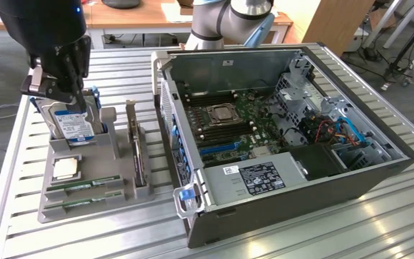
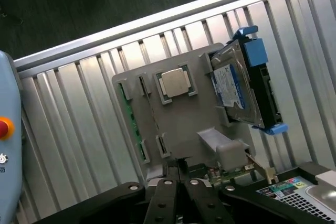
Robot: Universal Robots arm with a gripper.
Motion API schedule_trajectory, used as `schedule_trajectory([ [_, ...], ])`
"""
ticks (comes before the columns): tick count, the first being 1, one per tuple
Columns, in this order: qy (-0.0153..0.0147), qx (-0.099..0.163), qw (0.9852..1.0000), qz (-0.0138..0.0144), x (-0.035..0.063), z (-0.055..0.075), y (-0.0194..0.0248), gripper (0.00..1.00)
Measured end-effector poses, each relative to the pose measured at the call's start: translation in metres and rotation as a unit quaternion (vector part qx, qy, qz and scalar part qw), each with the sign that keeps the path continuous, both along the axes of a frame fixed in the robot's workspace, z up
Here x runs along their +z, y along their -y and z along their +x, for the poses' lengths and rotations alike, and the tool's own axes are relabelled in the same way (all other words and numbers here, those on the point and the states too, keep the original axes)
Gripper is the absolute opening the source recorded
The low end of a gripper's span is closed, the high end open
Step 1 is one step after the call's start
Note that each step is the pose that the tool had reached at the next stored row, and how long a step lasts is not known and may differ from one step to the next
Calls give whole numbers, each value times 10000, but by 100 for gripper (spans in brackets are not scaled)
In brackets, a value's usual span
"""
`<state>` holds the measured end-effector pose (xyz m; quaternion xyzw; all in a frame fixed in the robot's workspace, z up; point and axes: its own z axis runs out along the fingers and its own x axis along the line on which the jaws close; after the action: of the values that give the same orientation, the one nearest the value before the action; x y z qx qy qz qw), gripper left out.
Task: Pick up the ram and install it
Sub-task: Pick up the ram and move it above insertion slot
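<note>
While the shut gripper (image 2: 178, 174) hovers, the ram (image 1: 83, 186) lies apart.

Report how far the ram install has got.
Done: nothing that shows. Two green ram sticks lie in their slots in the grey tray, and I can make out none on the motherboard in the open case. In hand: nothing; the gripper is shut and empty, up over the tray by the hard drive. Left: the whole pick-up and install.
</note>
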<state>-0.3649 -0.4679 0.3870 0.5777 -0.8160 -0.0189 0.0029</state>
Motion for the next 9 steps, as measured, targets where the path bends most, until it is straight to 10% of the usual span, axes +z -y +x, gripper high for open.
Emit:
schedule_trajectory([
  [9, 0, 635, 9980, -2, -2, -1, 0, 11],
])
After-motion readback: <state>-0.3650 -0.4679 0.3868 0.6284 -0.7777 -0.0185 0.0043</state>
